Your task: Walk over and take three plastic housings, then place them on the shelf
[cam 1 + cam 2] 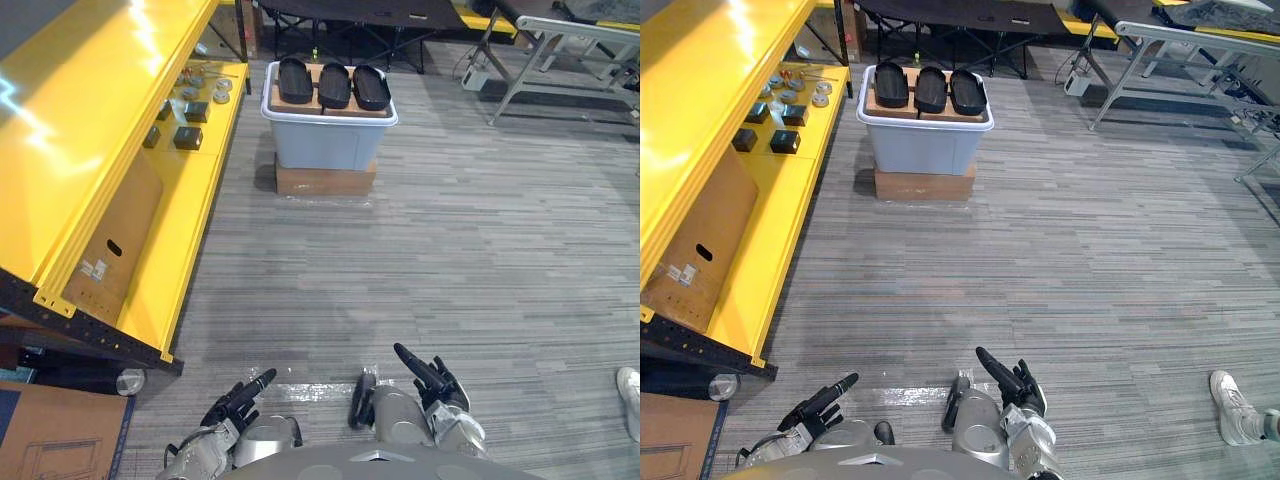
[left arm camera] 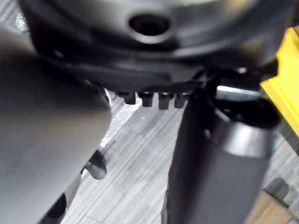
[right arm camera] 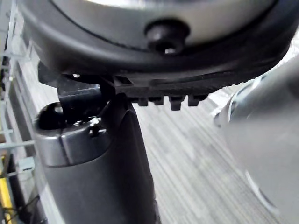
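Three black oval plastic housings (image 1: pixel 334 84) lie side by side on a cardboard sheet atop a pale grey bin (image 1: pixel 325 140), far ahead across the floor. The yellow shelf (image 1: pixel 195 215) runs along the left. My left hand (image 1: pixel 238 400) hangs low at the near edge with straight, relaxed fingers and holds nothing. My right hand (image 1: pixel 432 379) hangs low to the right of it, fingers also straight and empty. Both hands are far from the housings.
The bin stands on a flat cardboard box (image 1: pixel 325 180). Small dark parts (image 1: pixel 187 137) and metal discs lie on the shelf's far end. A cardboard panel (image 1: pixel 120 245) leans inside the shelf. Metal frames (image 1: pixel 560 50) stand at the back right. A person's white shoe (image 1: pixel 1238 410) shows lower right.
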